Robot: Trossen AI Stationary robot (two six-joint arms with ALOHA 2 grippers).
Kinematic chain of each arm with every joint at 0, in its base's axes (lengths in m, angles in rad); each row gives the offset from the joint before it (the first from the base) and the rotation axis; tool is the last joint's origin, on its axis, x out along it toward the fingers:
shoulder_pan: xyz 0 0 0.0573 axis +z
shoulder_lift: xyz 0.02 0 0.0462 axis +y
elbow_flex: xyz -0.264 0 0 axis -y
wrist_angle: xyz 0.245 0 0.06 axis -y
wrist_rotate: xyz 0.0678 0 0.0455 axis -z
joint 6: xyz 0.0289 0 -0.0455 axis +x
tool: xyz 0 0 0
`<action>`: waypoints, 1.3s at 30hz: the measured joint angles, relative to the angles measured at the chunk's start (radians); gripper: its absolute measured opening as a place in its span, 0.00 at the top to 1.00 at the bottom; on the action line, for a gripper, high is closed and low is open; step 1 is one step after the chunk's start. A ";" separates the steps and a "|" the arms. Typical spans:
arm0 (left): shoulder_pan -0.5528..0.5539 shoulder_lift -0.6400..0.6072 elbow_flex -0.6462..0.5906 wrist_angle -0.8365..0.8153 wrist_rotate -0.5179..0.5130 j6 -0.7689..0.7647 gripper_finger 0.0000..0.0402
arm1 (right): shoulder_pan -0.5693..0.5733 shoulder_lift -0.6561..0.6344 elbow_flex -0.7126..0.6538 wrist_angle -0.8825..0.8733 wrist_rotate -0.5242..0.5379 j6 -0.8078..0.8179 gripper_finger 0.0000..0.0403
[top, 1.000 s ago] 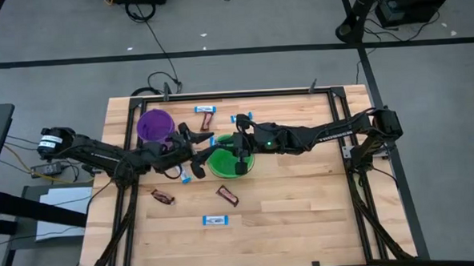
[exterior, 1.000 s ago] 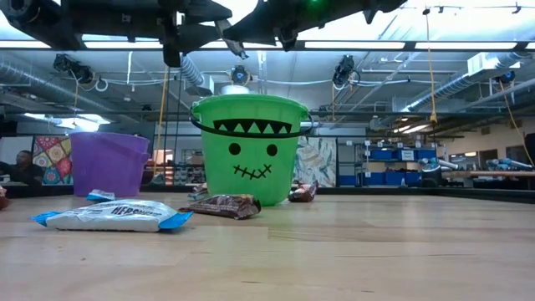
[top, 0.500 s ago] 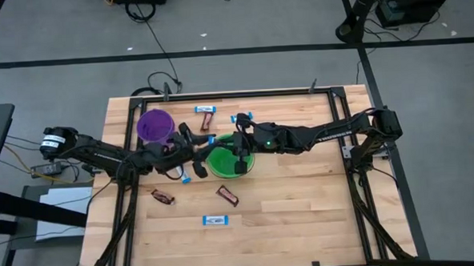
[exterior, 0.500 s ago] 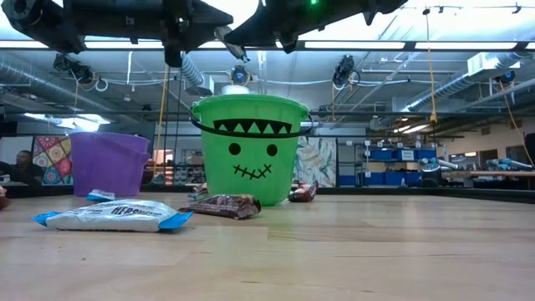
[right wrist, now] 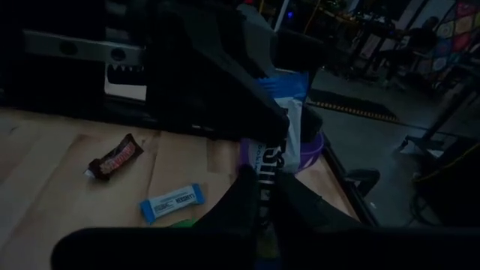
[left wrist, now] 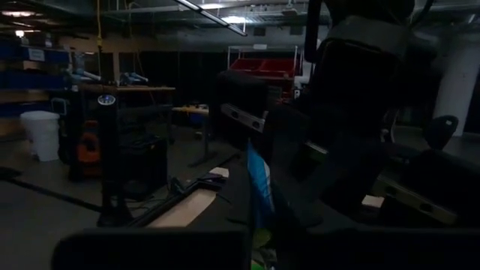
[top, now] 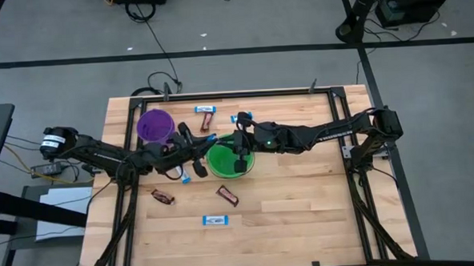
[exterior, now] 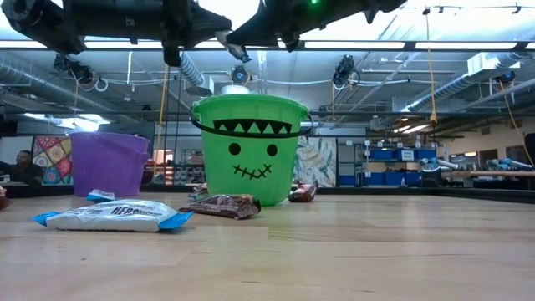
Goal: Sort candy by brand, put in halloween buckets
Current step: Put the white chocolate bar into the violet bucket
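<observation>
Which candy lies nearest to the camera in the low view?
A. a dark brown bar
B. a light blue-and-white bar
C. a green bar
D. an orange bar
B: in the low view the blue-and-white bar lies on the table in front, closer than the brown bar beside the green bucket.

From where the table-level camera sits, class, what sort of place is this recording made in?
Most likely a robotics lab or workshop. The wooden table stands on a grey floor with cables trailing across it. Behind the green bucket, exposed ceiling ducts and blue storage shelves show.
</observation>
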 joint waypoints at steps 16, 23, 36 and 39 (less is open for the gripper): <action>-0.004 -0.101 0.000 -0.028 0.038 0.077 0.94 | 0.035 -0.075 -0.002 -0.171 0.215 -0.037 0.73; -0.010 -0.246 0.000 -0.129 0.377 -0.083 0.94 | 0.034 -0.071 -0.002 -0.323 0.291 0.003 0.73; 0.008 -0.392 0.000 -0.351 0.583 -0.262 0.93 | 0.033 -0.071 -0.002 -0.355 0.341 0.014 0.73; 0.008 -0.421 0.000 -0.447 0.425 -0.084 0.93 | 0.033 -0.071 -0.002 -0.357 0.335 0.032 0.74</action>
